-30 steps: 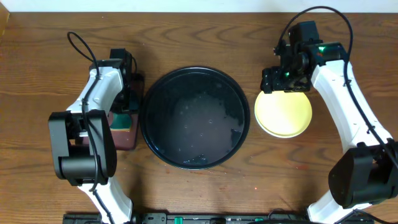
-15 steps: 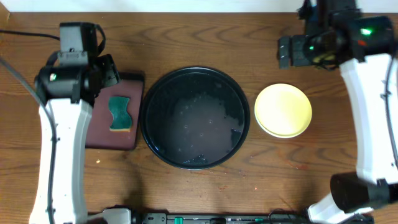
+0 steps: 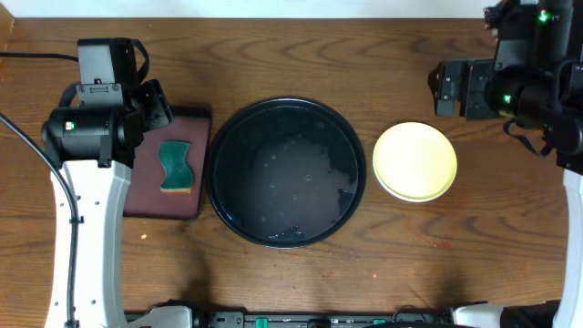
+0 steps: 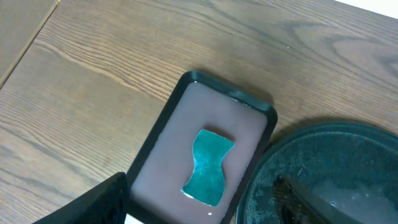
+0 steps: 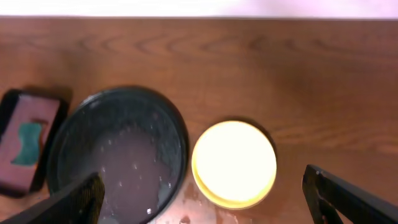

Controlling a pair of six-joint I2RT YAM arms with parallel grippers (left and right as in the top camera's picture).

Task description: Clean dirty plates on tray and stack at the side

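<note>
From overhead, the black tray (image 3: 273,164) sits mid-frame on the desk (image 3: 364,282), its floor wet and speckled. Just right of it, not touching, I see the pale yellow plate (image 3: 414,162); whether others lie beneath it I cannot tell. Left of the tray, a green sponge (image 3: 175,167) rests on a maroon tray (image 3: 146,196). Toward the upper corners, the left pincer (image 4: 199,186) and right pincer (image 5: 204,177) are spread apart, holding nothing.
</note>
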